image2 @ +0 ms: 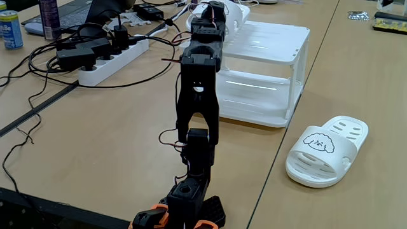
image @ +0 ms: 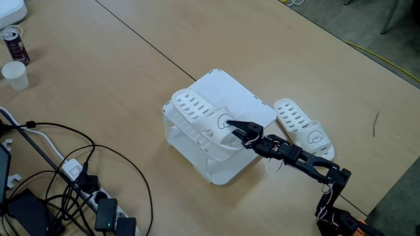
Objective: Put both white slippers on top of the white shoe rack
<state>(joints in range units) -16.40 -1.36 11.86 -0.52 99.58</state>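
Observation:
In a fixed view, one white slipper (image: 197,111) lies aslant on the left part of the white shoe rack's (image: 239,92) top, its toe end reaching over the near edge. My gripper (image: 237,131) comes in from the right, its fingers closed on that slipper's cartoon-face strap. The other white slipper (image: 305,128) lies flat on the table just right of the rack. In the fixed view from behind the arm, the gripper (image2: 215,7) is above the rack (image2: 267,70) and the arm hides most of the held slipper (image2: 236,11). The free slipper (image2: 327,149) lies at the right.
A power strip (image: 98,206) and tangled black cables lie at the lower left. A paper cup (image: 16,74) and a can (image: 14,44) stand at the far left. The table edge runs close to the arm's base (image: 335,216) at the lower right.

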